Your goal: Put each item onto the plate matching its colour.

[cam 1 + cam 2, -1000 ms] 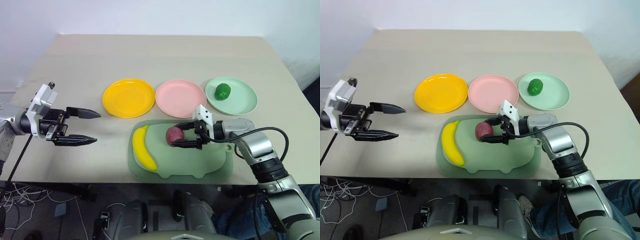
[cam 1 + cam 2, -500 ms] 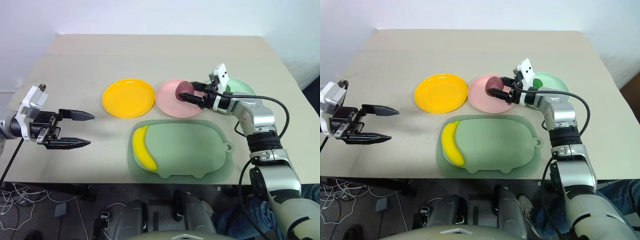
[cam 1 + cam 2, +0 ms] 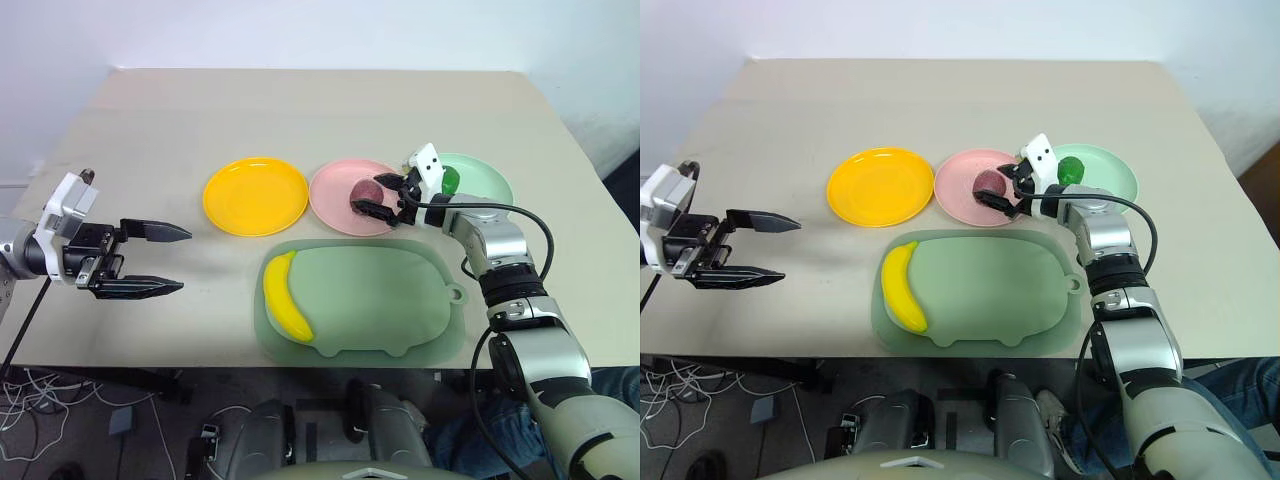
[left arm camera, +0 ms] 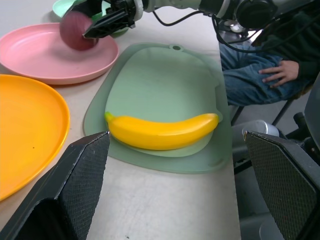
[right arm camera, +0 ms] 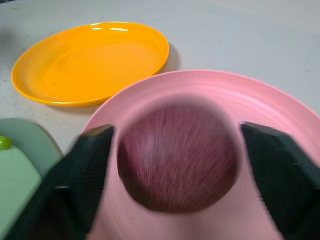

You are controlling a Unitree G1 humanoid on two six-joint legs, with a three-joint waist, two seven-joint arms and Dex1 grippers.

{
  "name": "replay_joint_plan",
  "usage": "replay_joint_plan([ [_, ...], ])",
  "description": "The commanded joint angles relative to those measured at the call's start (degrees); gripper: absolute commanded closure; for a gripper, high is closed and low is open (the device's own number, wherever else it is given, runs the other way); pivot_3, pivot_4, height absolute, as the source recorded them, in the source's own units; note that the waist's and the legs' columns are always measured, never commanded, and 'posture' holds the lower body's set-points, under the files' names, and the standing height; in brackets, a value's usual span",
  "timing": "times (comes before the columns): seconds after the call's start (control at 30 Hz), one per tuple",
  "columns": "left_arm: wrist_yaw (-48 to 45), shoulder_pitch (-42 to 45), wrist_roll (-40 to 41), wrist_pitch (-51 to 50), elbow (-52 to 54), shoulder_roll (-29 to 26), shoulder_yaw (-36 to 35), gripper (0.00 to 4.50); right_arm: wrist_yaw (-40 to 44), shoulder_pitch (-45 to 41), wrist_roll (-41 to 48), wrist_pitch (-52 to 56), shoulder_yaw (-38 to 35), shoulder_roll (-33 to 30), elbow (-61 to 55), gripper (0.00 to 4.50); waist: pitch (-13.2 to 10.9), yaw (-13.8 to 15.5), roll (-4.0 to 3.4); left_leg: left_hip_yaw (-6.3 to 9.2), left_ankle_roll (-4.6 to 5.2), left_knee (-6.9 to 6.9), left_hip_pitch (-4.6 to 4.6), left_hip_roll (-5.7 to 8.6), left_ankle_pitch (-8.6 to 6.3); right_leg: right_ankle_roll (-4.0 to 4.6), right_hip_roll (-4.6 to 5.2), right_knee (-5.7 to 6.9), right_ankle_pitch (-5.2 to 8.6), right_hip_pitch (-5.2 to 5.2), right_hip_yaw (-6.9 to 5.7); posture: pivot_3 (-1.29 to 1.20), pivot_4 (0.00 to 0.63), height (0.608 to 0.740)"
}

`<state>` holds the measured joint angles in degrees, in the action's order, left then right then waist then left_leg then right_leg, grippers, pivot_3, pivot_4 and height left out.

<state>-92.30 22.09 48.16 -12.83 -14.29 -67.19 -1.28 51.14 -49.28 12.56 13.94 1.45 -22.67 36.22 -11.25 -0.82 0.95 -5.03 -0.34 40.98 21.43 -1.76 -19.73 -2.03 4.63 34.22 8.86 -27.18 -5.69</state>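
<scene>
the red-purple fruit [image 3: 366, 192] is seen on the pink plate [image 3: 336, 203], lying between the spread jaws of the right gripper [image 3: 378, 194]; in the right wrist view a gap shows on each side of it, so it is judged released and no longer gripped. the green fruit [image 3: 1070, 171] sits on the mint green plate [image 3: 1114, 180], just behind the right wrist. the banana [image 3: 285, 297] is left on the pale green board [image 3: 390, 300], at the board's edge toward the robot's left, with its long axis running roughly away from the robot, the upper tip curving toward the orange-yellow plate [image 3: 255, 195]. the left gripper [image 3: 157, 258] is held with its jaws wide apart over bare worktop [image 3: 160, 130], pointing toward the banana and nearer to it than the right one. the banana is judged the remaining item, and the left arm the better placed for it; the jaws would be closed across its narrow width.
</scene>
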Motion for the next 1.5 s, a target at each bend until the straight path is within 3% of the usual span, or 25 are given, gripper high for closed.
replay_joint_plan([
  [0.03, -0.2, 0.4, 0.5, 0.6, 1.0, -0.2, -1.9, 0.0, 1.0, -1.6, 1.4, 0.4, -1.7, -0.3, -1.7, 0.01, 0.0, 0.0, 0.0, 0.0, 0.0, 0.0, 0.0, 0.0, 0.0, 0.0, 0.0, 0.0, 0.0, 0.0, 0.0, 0.0, 0.15, 0.74],
  [0.13, -0.2, 0.8, 0.5, 0.6, 0.9, 0.0, -1.8, 0.0, -0.2, -1.5, 0.6, -1.3, -2.0, -0.5, -2.9, 0.01, 0.0, -0.1, 0.0, 0.0, 0.0, 0.0, 0.0, 0.0, 0.0, 0.0, 0.0, 0.0, 0.0, 0.0, 0.0, 0.0, 0.15, 0.74],
  [0.27, -0.2, 1.3, 0.3, 0.8, 0.7, 0.0, -1.4, 0.0, 2.8, -1.1, 8.2, 4.0, -5.6, 0.5, -9.7, 0.01, 0.0, 0.0, -0.02, 0.01, -0.01, 0.0, 0.01, 0.0, 0.01, 0.0, 0.0, 0.0, 0.0, -0.01, 0.0, 0.0, 0.15, 0.74],
  [0.43, -0.2, 2.3, 0.1, 0.7, 0.4, 0.2, -1.0, 0.0, 9.4, 5.3, 15.9, 16.7, -2.4, -0.8, -25.7, 0.01, 0.0, 0.1, 0.0, 0.03, 0.01, -0.01, -0.01, -0.03, 0.0, 0.0, -0.02, 0.01, 0.0, 0.01, -0.01, 0.0, 0.15, 0.74],
  [0.6, -0.2, 2.9, -0.6, 0.7, -0.2, 0.7, -0.8, 0.0, 10.1, 10.3, 15.7, 18.4, 1.3, -1.4, -34.5, 0.01, 0.0, 0.2, 0.0, 0.03, 0.18, 0.01, -0.02, -0.01, -0.1, 0.0, 0.0, 0.0, 0.0, 0.02, -0.01, 0.0, 0.15, 0.74],
  [0.8, -0.2, 4.0, -1.9, 0.0, -0.2, 2.2, -1.3, 0.0, 14.2, 10.3, 18.1, 23.4, 0.6, -5.6, -32.5, 0.01, 0.0, 0.3, 0.0, 0.02, 0.14, 0.01, -0.01, 0.01, -0.08, 0.0, -0.01, 0.0, 0.0, 0.01, -0.01, 0.0, 0.15, 0.74],
  [0.93, -0.2, 5.5, -3.9, -0.2, -1.2, 4.4, -1.6, 0.0, 26.3, 12.6, 15.7, 19.5, 1.9, -18.2, -31.6, 0.01, 0.0, 0.8, 0.0, 0.04, 0.23, 0.03, 0.02, 0.05, -0.13, -0.01, 0.03, -0.05, 0.0, 0.04, -0.02, 0.0, 0.15, 0.74],
  [1.1, 2.7, 8.5, -7.7, -0.9, -2.8, 9.3, -2.3, 0.0, 33.6, 11.3, 12.3, 13.1, 1.3, -27.0, -23.7, 0.01, 0.0, 1.0, 0.03, 0.0, 0.3, 0.06, -0.08, 0.05, -0.17, 0.0, 0.01, -0.1, 0.01, 0.06, 0.0, 0.0, 0.15, 0.74],
  [1.27, 5.7, 9.2, -10.0, -3.8, -1.0, 12.6, -1.9, 0.0, 35.9, 8.4, 9.5, 9.3, 1.1, -29.5, -15.3, 0.01, 0.0, 0.6, 0.03, -0.05, 0.2, 0.05, -0.07, 0.03, -0.11, 0.0, -0.02, -0.08, 0.0, 0.03, 0.02, 0.0, 0.15, 0.74],
  [1.5, 11.2, 13.8, -10.1, -23.5, 4.2, 15.8, 3.1, 0.0, 35.3, 6.9, 6.0, 4.5, 0.7, -29.5, -9.8, 0.01, 0.0, 0.5, 0.04, -0.01, 0.12, 0.09, -0.04, 0.05, -0.06, -0.02, 0.02, -0.06, 0.0, 0.05, 0.03, 0.0, 0.15, 0.74],
])
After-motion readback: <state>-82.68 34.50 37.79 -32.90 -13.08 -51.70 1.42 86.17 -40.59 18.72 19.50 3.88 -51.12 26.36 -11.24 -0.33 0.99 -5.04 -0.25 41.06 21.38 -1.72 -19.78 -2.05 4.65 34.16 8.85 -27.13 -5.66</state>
